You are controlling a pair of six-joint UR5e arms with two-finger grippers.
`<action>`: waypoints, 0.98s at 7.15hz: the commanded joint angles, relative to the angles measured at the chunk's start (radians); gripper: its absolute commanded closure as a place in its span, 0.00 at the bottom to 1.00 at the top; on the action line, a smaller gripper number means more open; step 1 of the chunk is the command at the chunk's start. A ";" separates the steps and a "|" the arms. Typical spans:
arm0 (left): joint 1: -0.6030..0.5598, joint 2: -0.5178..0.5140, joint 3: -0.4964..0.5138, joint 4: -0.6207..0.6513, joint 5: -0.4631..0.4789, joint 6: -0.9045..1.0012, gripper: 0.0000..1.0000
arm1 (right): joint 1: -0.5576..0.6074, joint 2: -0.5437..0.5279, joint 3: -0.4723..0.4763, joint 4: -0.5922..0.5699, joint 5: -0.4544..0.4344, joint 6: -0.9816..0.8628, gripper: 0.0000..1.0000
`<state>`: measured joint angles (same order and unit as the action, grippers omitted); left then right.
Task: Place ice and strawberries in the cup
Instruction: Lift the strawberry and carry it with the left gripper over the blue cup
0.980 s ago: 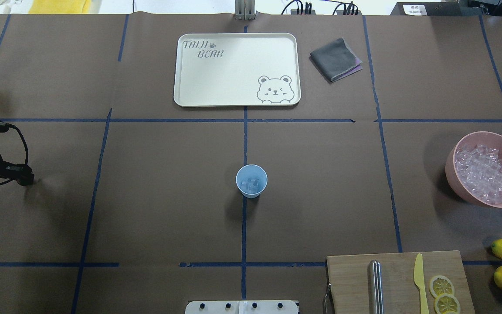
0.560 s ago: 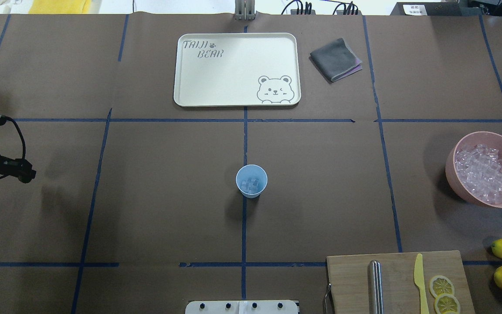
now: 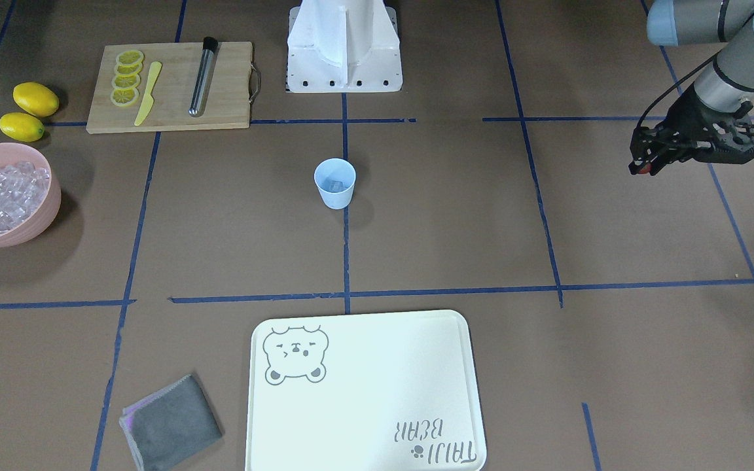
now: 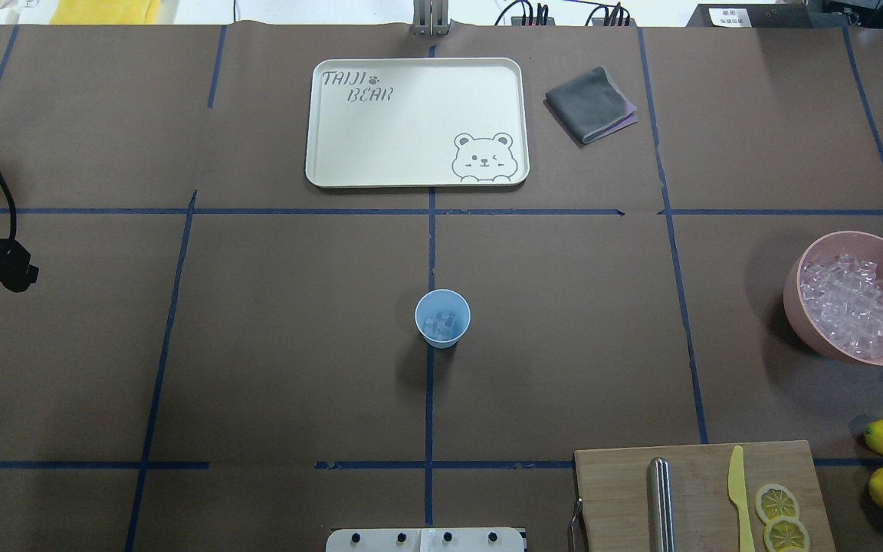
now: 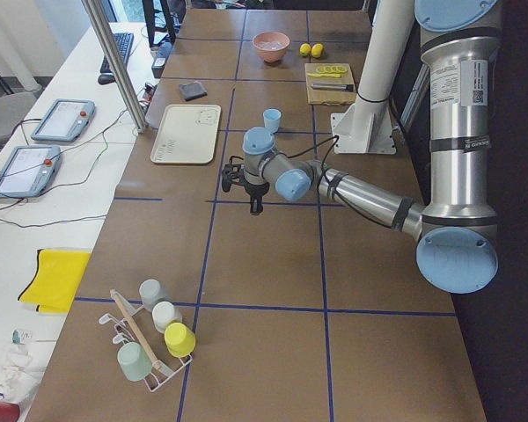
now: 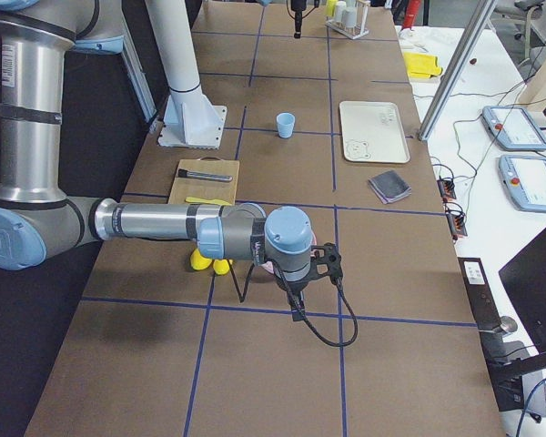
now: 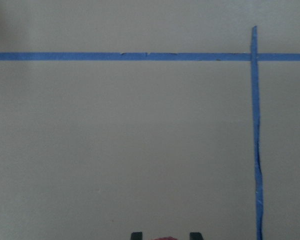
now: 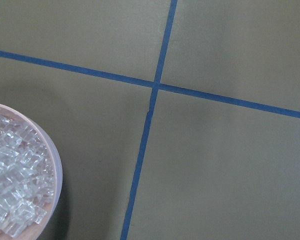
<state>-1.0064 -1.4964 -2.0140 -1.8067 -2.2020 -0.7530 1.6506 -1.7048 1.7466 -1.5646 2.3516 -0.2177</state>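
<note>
Overhead: high behind robot, looking forward and down on table (image 4: 296, 345). Front: opposite side, steep, facing robot. Both share cup (image 3: 336, 196) and tray (image 4: 411, 115). Side views: table ends, farther back. Wrists: close, straight down; right catches pink bowl (image 8: 59, 175) rim.

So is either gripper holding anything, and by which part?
Left gripper pinches something small and red, likely the strawberry, between its fingertips; which part is gripped is too small to tell. Right gripper: holding nothing.
</note>
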 commanded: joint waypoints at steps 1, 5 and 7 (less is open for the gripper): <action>-0.003 -0.127 -0.075 0.226 0.004 0.057 1.00 | 0.000 0.001 0.001 0.000 0.000 -0.002 0.00; 0.147 -0.558 -0.072 0.637 0.126 0.035 0.98 | 0.000 -0.001 -0.001 0.000 0.002 0.001 0.00; 0.253 -0.664 -0.043 0.635 0.151 -0.138 0.98 | 0.000 -0.001 -0.001 0.000 0.002 0.001 0.00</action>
<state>-0.8194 -2.0863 -2.0748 -1.1830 -2.0754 -0.8033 1.6506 -1.7057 1.7457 -1.5646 2.3529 -0.2164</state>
